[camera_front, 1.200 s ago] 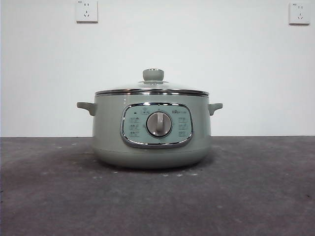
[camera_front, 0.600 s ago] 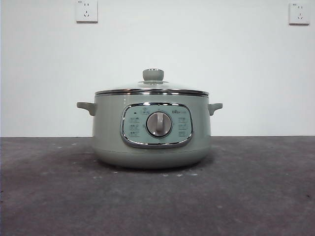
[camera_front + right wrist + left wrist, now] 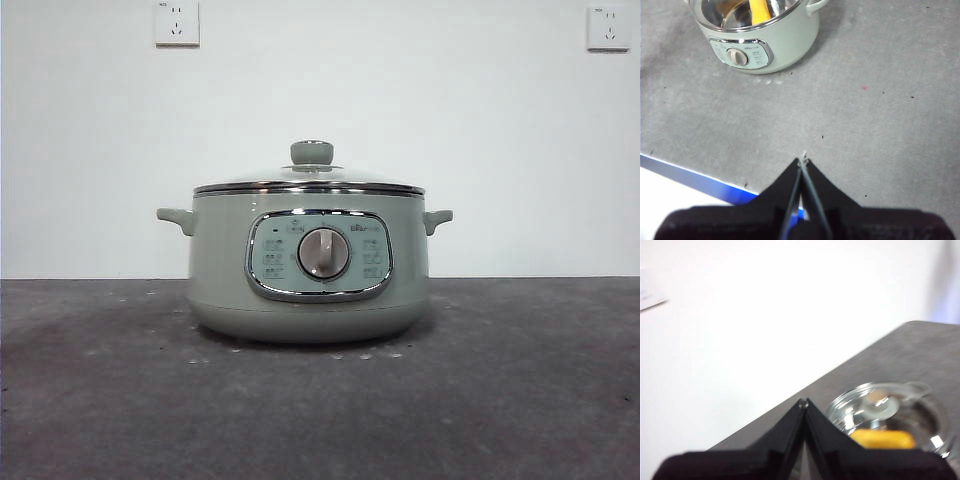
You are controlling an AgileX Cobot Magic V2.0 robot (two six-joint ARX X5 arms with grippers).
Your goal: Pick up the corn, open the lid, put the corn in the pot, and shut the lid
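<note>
The sage-green pot (image 3: 308, 265) stands mid-table with the glass lid (image 3: 310, 180) seated on its rim. Through the glass, the yellow corn (image 3: 883, 439) lies inside the pot, and it also shows in the right wrist view (image 3: 758, 10). My left gripper (image 3: 803, 404) is shut and holds nothing, hovering high and off to one side of the pot. My right gripper (image 3: 802, 161) is shut too, empty, above bare table near the front edge, well away from the pot (image 3: 757, 37). Neither arm appears in the front view.
The grey table (image 3: 520, 400) runs to a white wall with two sockets (image 3: 176, 22). A blue strip (image 3: 685, 175) marks the table's front edge in the right wrist view.
</note>
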